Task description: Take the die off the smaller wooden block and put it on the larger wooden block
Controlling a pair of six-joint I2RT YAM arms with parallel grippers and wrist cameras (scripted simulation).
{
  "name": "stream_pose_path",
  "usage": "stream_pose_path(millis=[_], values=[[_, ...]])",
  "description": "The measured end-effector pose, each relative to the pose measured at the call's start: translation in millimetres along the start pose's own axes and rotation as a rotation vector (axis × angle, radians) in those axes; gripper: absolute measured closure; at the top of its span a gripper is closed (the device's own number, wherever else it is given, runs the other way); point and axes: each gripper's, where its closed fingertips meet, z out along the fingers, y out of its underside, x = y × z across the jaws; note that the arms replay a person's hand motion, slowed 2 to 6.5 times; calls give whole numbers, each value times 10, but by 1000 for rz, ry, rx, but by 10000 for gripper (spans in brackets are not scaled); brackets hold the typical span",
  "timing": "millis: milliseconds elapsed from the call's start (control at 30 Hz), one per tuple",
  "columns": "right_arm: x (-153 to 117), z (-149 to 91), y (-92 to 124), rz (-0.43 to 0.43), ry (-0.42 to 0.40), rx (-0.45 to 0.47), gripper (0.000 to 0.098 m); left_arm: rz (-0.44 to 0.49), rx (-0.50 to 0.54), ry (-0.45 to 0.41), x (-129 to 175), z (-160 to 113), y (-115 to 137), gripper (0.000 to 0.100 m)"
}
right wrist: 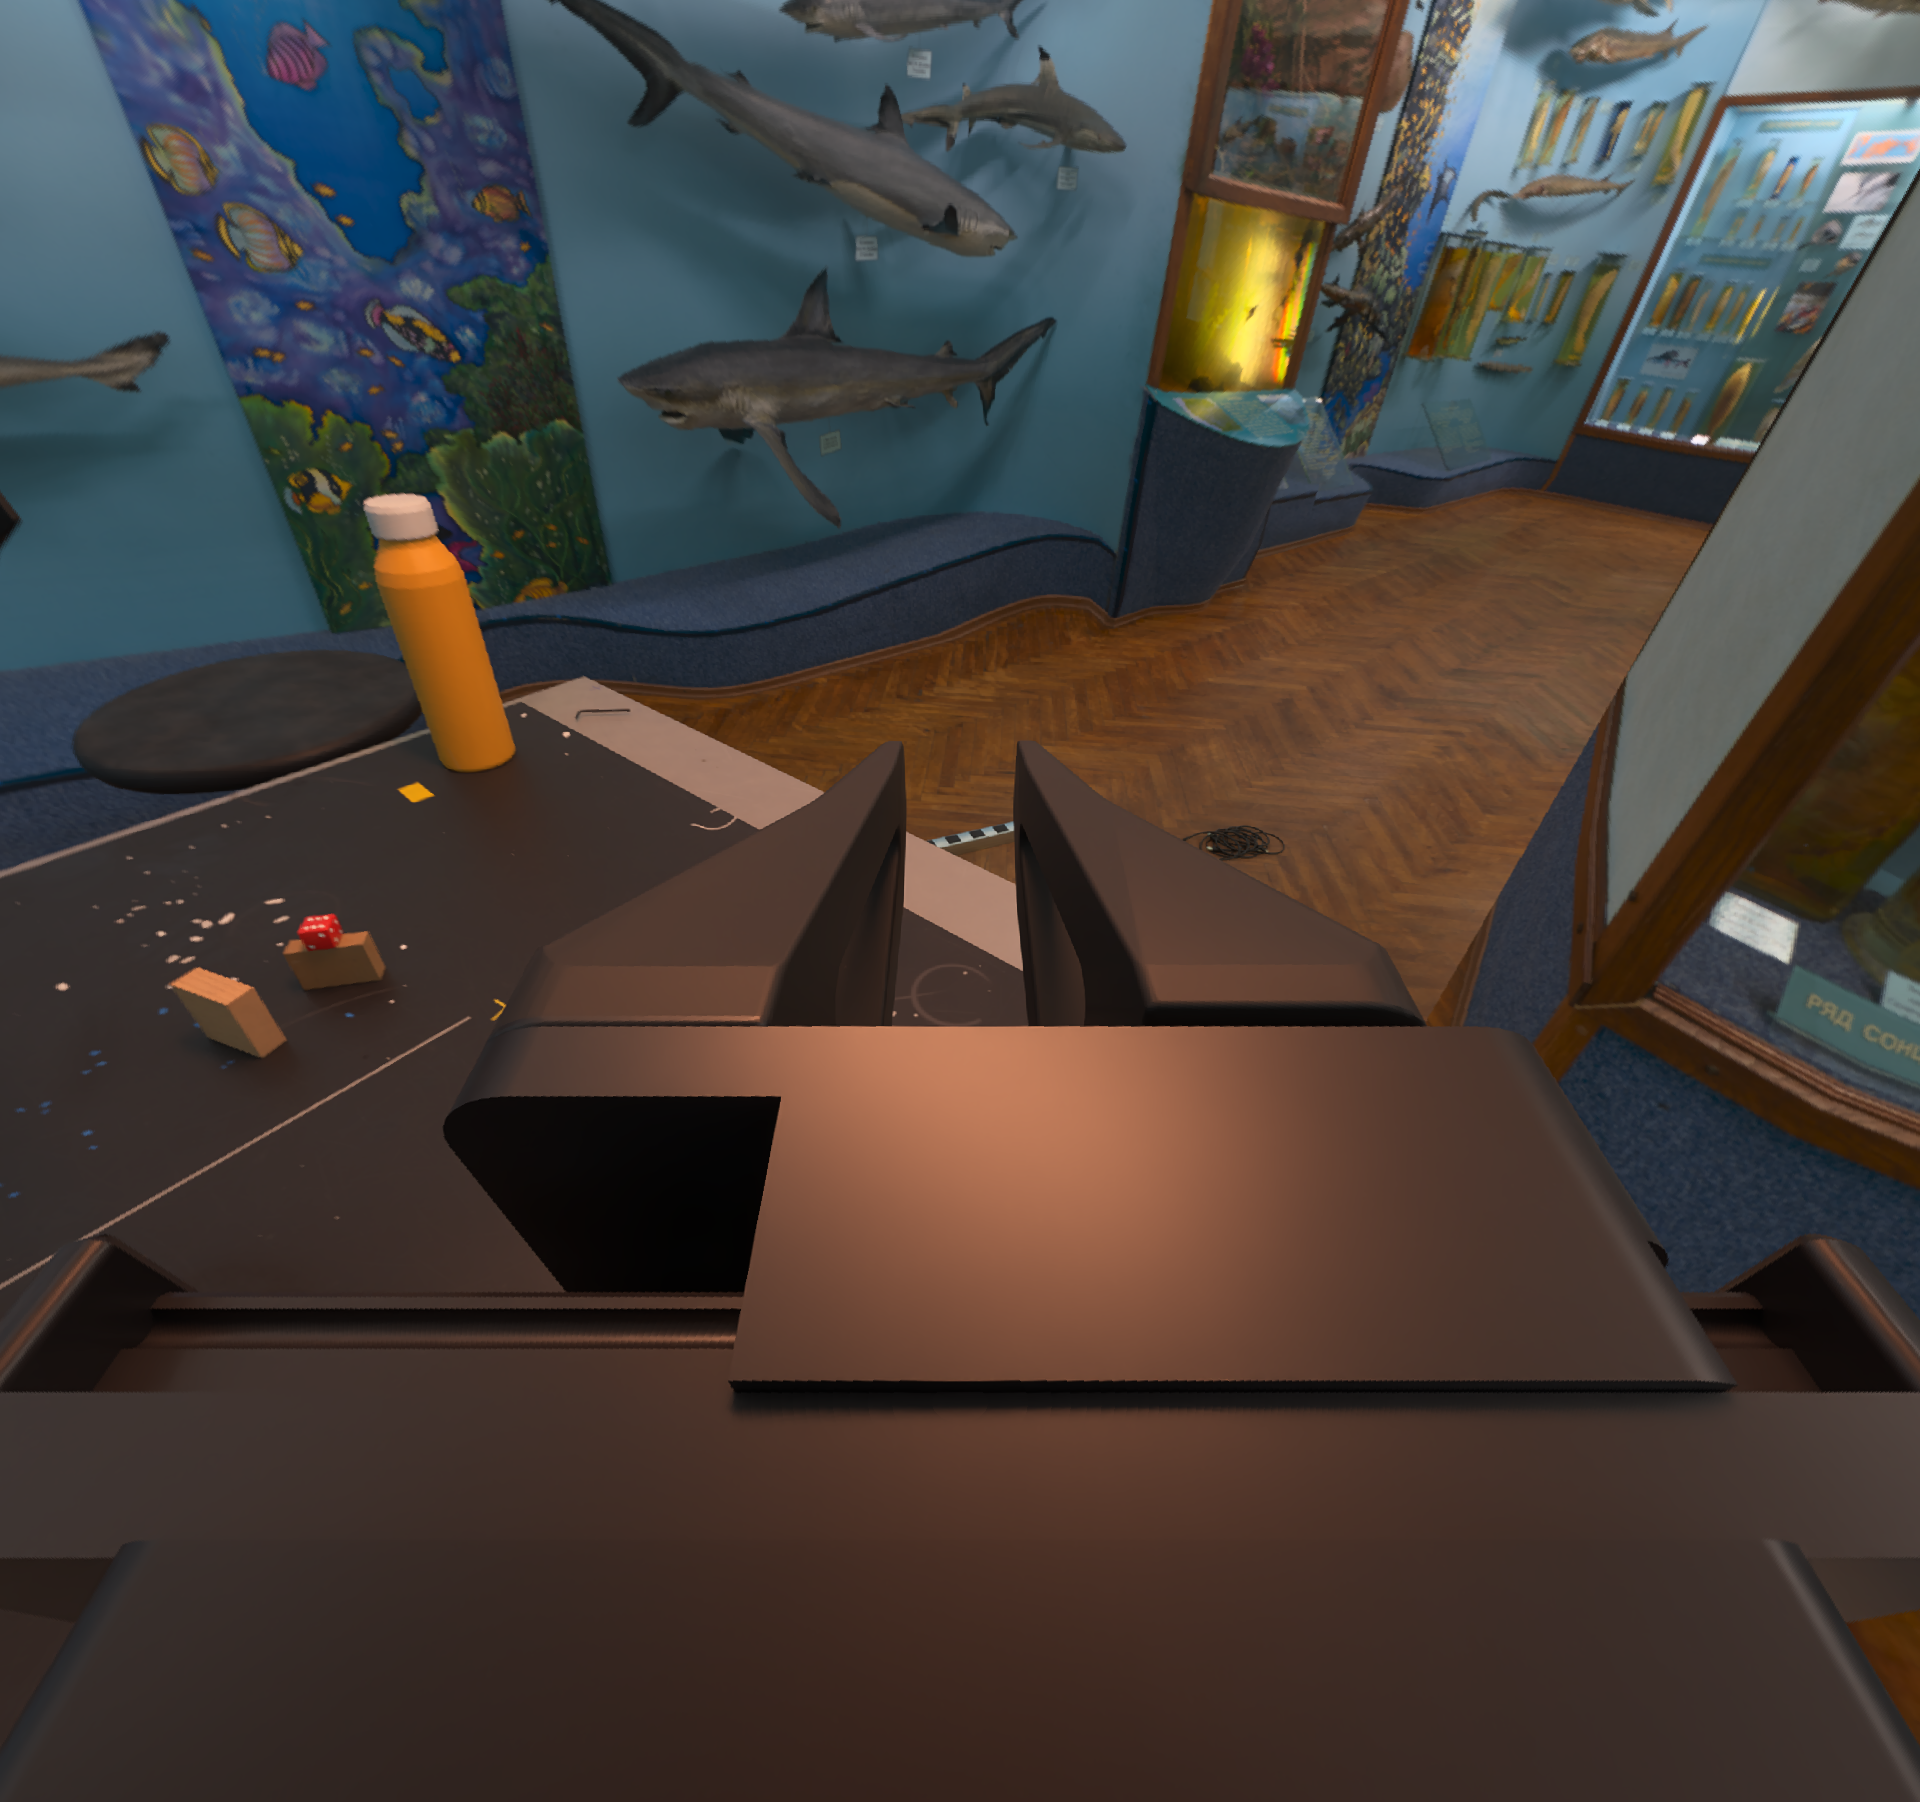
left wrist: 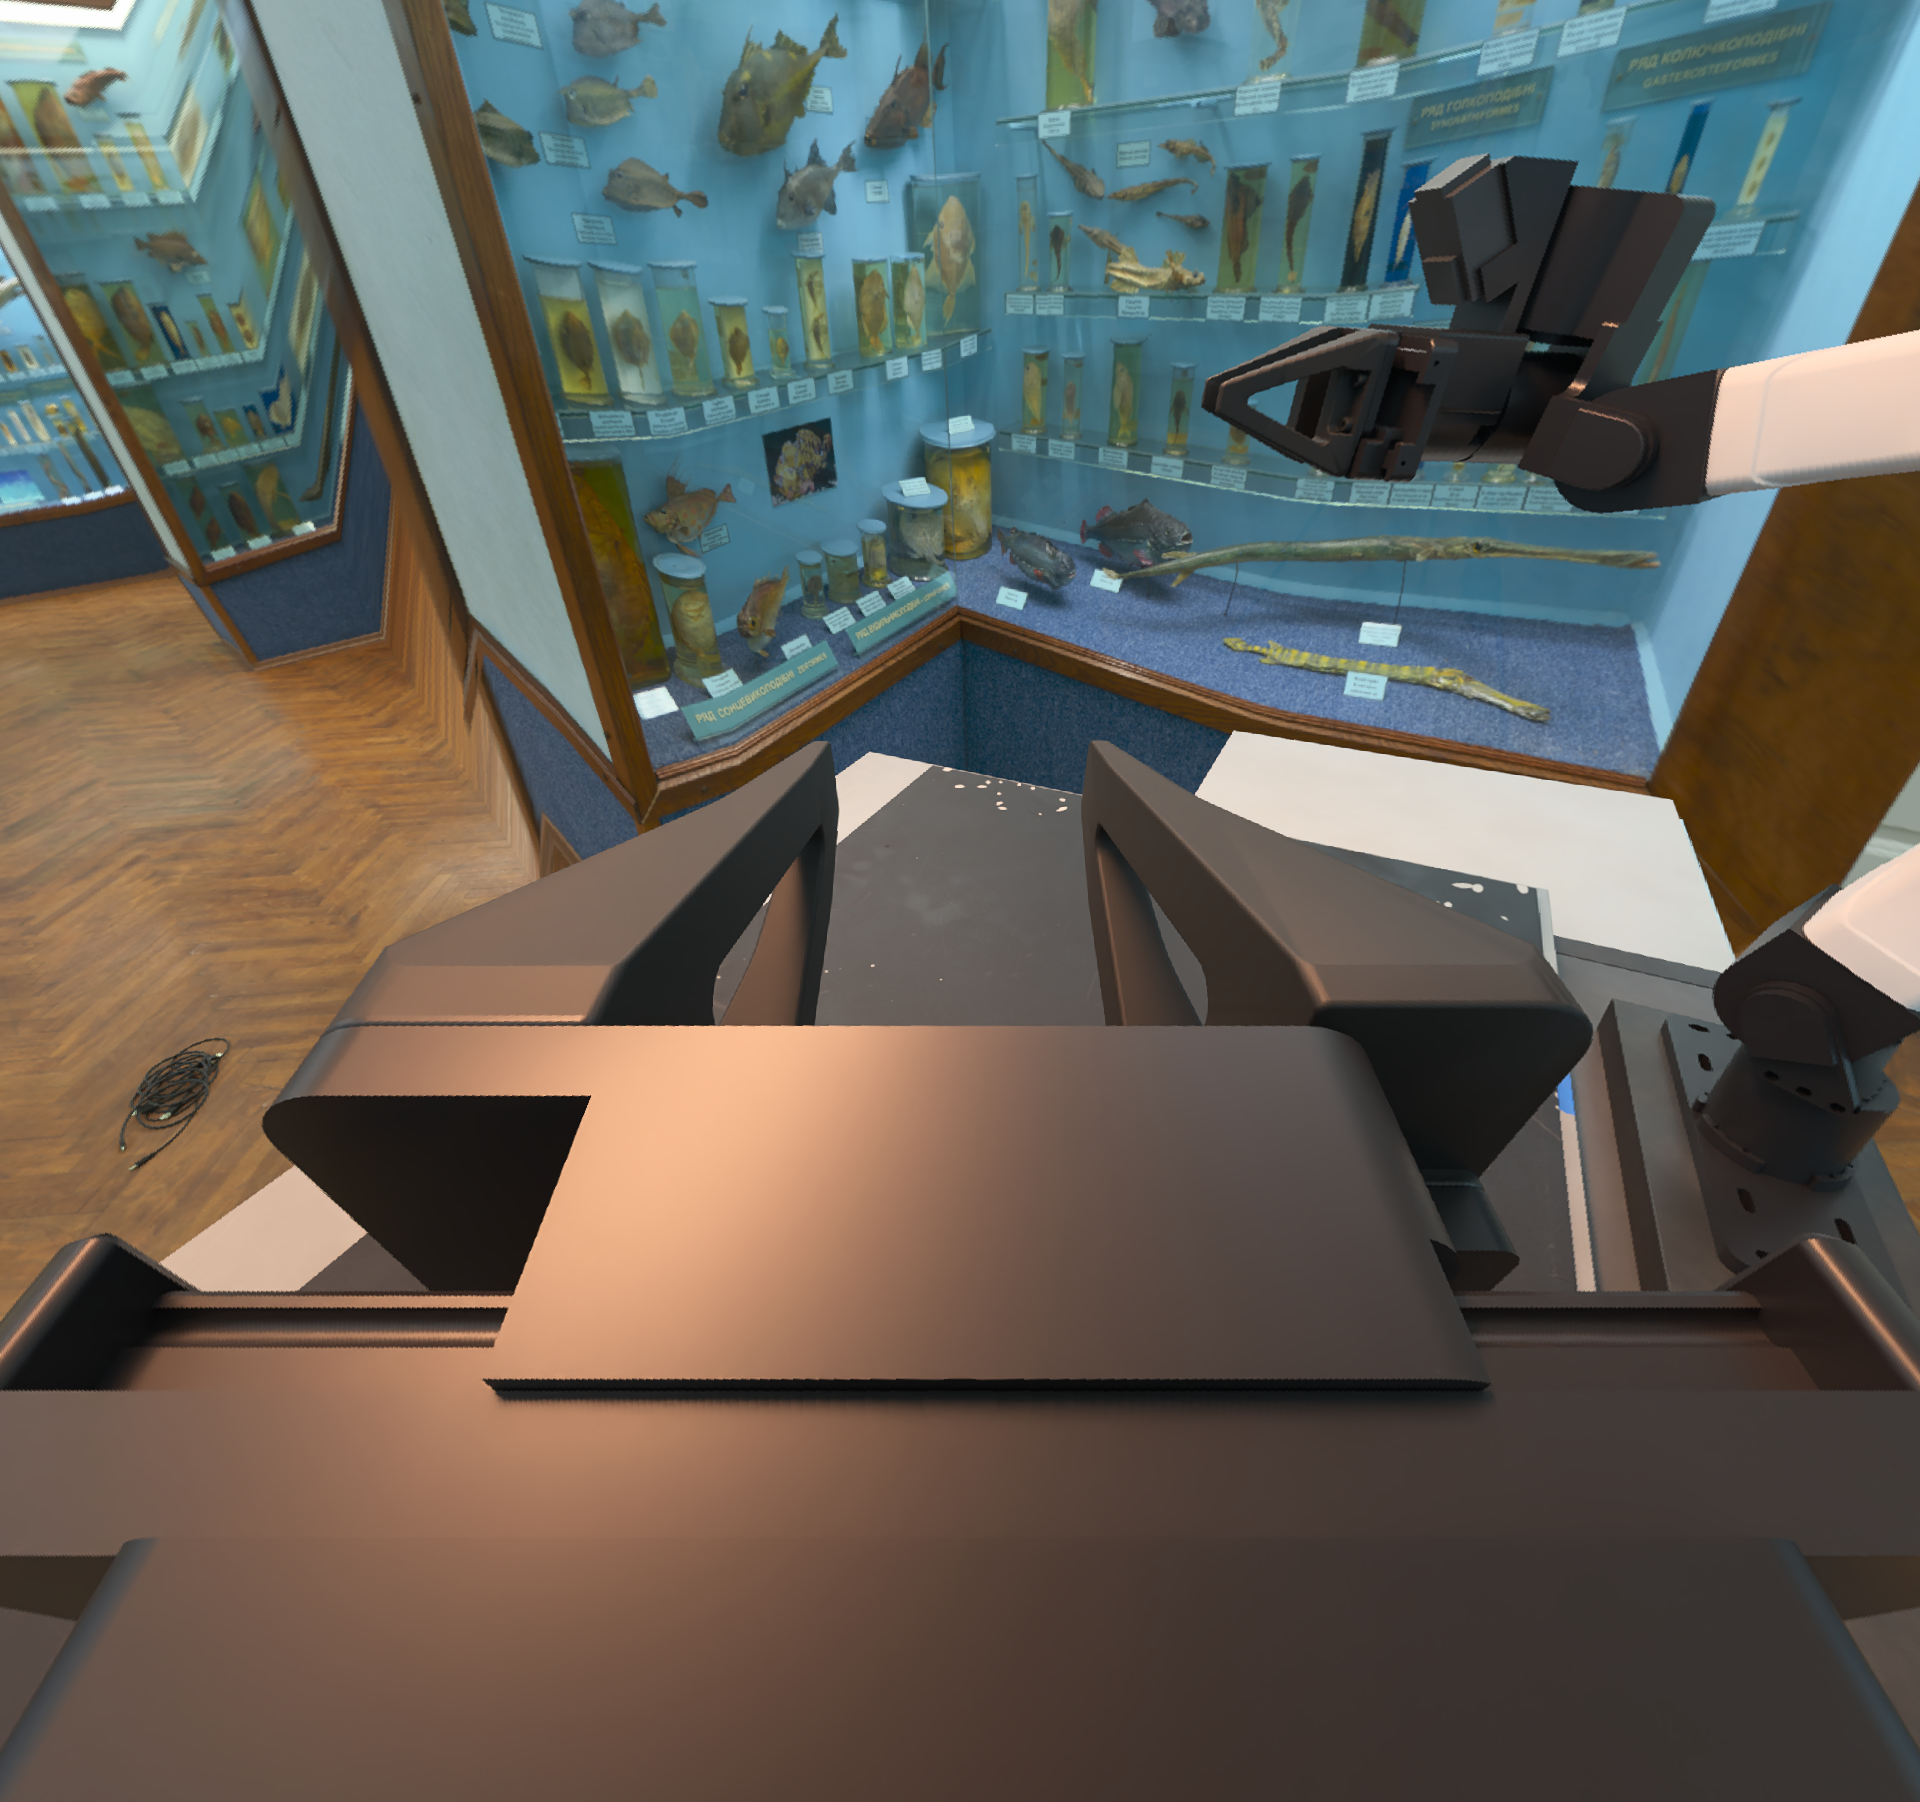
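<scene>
A red die [right wrist: 320, 931] sits on top of the smaller wooden block [right wrist: 338, 965] on the dark table [right wrist: 312, 1160], at the left of the right wrist view. The larger wooden block [right wrist: 229, 1011] lies just in front and left of it, apart from it. My right gripper [right wrist: 959, 765] is empty, well to the right of the blocks and raised, its jaws a narrow gap apart. It also shows in the left wrist view [left wrist: 1236, 396], high above the table. My left gripper [left wrist: 959, 786] is open and empty over the dark table [left wrist: 956, 911]. The die and blocks are out of the left wrist view.
An orange bottle [right wrist: 442, 651] with a white cap stands at the table's far side, behind the blocks. A small yellow square [right wrist: 416, 792] lies near it. A dark round stool top [right wrist: 239, 718] is beyond the table's edge. The right arm's base [left wrist: 1787, 1087] stands at the right.
</scene>
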Motion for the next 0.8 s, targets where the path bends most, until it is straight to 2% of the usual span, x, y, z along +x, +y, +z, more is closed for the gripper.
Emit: stream_pose_path(millis=[167, 333, 500, 800], values=[[17, -244, -220, 31, 6, 41, 827, 9, 8, 1, 36, -32, -43, 601], [-76, -384, -373, 39, -12, 77, 871, 6, 23, 8, 65, -68, -87, 606], [-174, -437, -409, 39, -41, 92, 950, -2, 35, 21, 94, -98, -110, 621], [-245, -351, -321, 40, -69, 65, 958, 8, 45, 22, 124, -128, -149, 643]])
